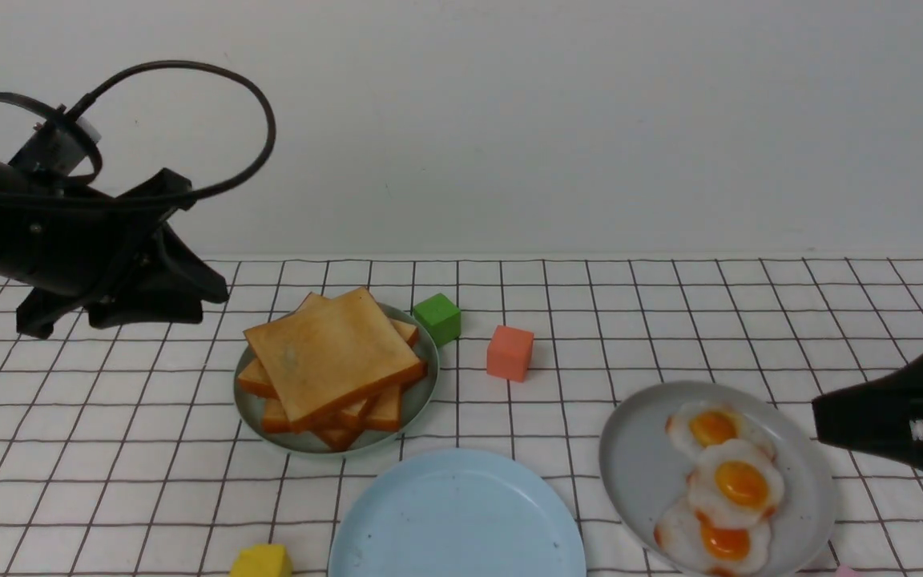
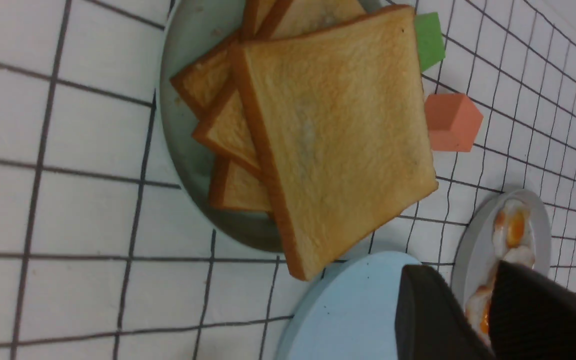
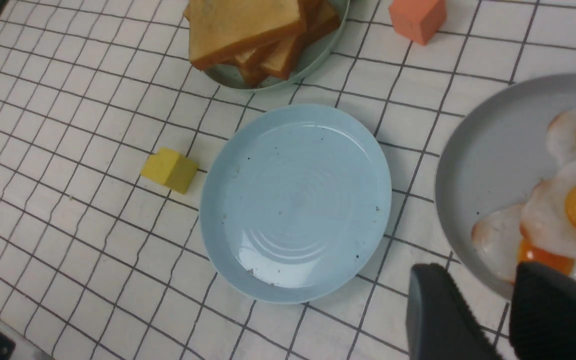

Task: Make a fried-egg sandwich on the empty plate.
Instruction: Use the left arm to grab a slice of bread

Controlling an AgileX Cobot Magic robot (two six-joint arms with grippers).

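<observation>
A white checked cloth point(image 1: 109, 449) covers the table. Above its left side hangs the left gripper point(image 2: 460, 285), its fingers a little apart with nothing between them. The right gripper point(image 3: 478, 280), raised beside the grey plate point(image 1: 638, 457), is parted the same way and holds nothing. The pale-blue plate point(image 1: 457, 521) lies bare at the near edge, between the grey plate, which carries three fried eggs point(image 1: 738, 485), and the sage-green plate point(image 1: 247, 401) with a pile of toast slices point(image 1: 333, 353). Behind them stand a green cube point(image 1: 437, 318) and an orange cube point(image 1: 509, 353). A yellow cube point(image 1: 261, 562) is in front.
</observation>
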